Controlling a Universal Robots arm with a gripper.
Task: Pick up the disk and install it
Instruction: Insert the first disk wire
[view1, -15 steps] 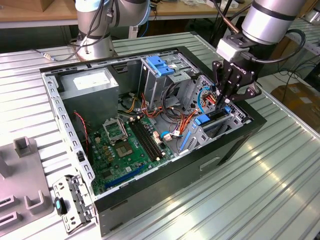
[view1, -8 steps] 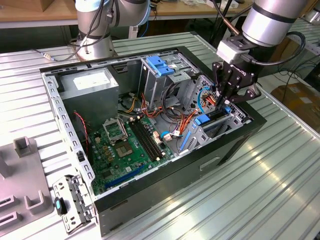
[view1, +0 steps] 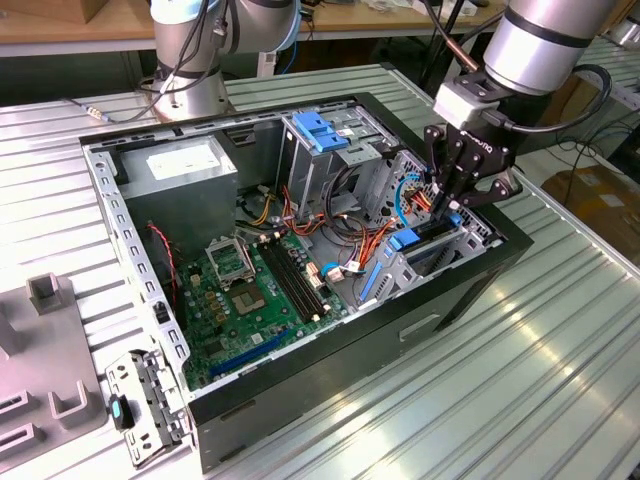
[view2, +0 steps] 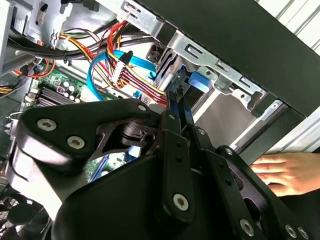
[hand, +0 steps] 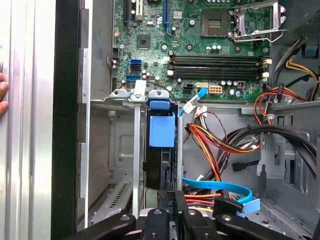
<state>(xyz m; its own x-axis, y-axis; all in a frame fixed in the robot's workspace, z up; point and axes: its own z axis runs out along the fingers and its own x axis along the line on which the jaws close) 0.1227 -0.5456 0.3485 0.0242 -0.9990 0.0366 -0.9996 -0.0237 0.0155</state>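
The disk (view1: 432, 236) is a dark drive with blue rails. It stands on edge in the metal drive cage (view1: 470, 240) at the corner of the open computer case on the exterior view's right. The first wrist view looks along the disk (hand: 152, 170), with its blue end tab (hand: 161, 130) at the far end. My gripper (view1: 452, 212) reaches down into the cage from above. Its narrow fingers (hand: 165, 200) are drawn together on the disk's near blue end. In the second wrist view the gripper (view2: 178, 107) shows the same closed fingers beside a blue tab (view2: 198, 82).
The motherboard (view1: 250, 290) lies on the case floor, and bundles of red, orange and blue cables (view1: 370, 240) run beside the cage. A pale-blue latch plate (view1: 318, 130) sits at the back. A person's hand (view2: 285, 172) rests outside the case wall. A loose bracket (view1: 145, 400) lies on the table.
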